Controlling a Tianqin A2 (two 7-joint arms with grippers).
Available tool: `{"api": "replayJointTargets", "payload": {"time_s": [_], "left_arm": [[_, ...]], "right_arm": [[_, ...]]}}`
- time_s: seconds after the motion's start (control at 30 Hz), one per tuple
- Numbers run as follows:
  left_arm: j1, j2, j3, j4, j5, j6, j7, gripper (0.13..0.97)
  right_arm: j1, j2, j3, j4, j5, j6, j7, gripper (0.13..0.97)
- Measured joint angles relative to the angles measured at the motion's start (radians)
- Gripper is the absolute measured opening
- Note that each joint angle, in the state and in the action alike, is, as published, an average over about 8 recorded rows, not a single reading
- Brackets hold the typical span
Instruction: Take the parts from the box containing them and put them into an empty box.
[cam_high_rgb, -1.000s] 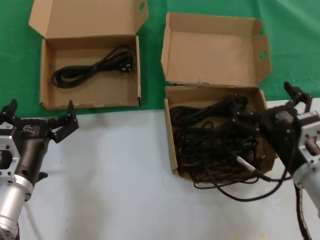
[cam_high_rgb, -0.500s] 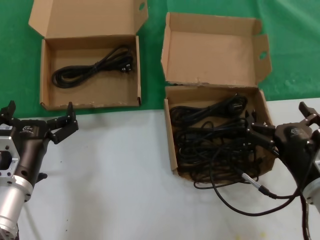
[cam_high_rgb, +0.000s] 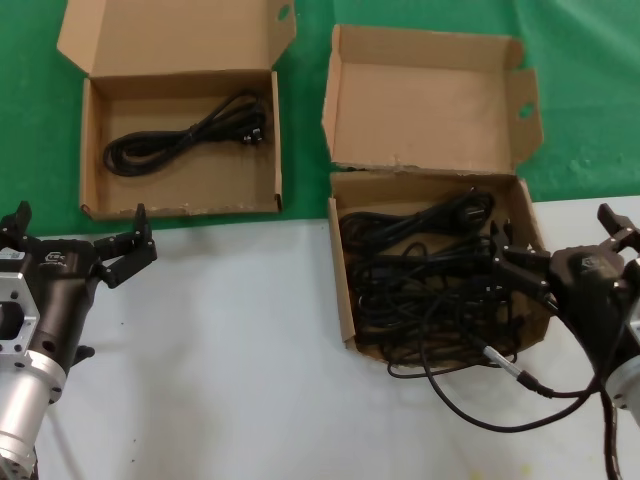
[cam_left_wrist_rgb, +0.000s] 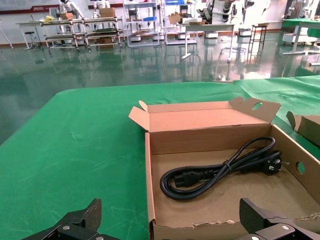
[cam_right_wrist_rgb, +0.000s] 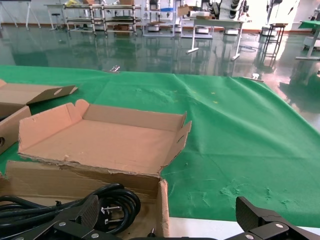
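The parts lie as a black tangle of cables in the squarish box containing them, whose side-flapped lid stands open. One cable loop trails over the front wall onto the table. My right gripper is open and straddles that box's right wall, one finger over a coiled cable. The wider box at far left holds one coiled cable. My left gripper hovers open in front of it; from the left wrist, that box and its cable lie ahead.
Both boxes sit where the green cloth meets the white table. A metal-tipped connector lies at the front edge of the squarish box. Shelves and benches stand far behind the table in the wrist views.
My right gripper has drawn back from over the cable tangle towards the box's right wall and stopped; the trailing cable loop shifted with it. The left arm has not moved.
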Motion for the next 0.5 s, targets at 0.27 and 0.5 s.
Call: {"api": "replayJointTargets", "payload": {"time_s": [0.27, 0.5], "left_arm": [[0.000, 0.000, 0.000, 0.000, 0.000, 0.000, 0.000, 0.966], [0.000, 0.000, 0.000, 0.000, 0.000, 0.000, 0.000, 0.966]], "right_arm": [[0.000, 0.000, 0.000, 0.000, 0.000, 0.000, 0.000, 0.966], [0.000, 0.000, 0.000, 0.000, 0.000, 0.000, 0.000, 0.966]]}}
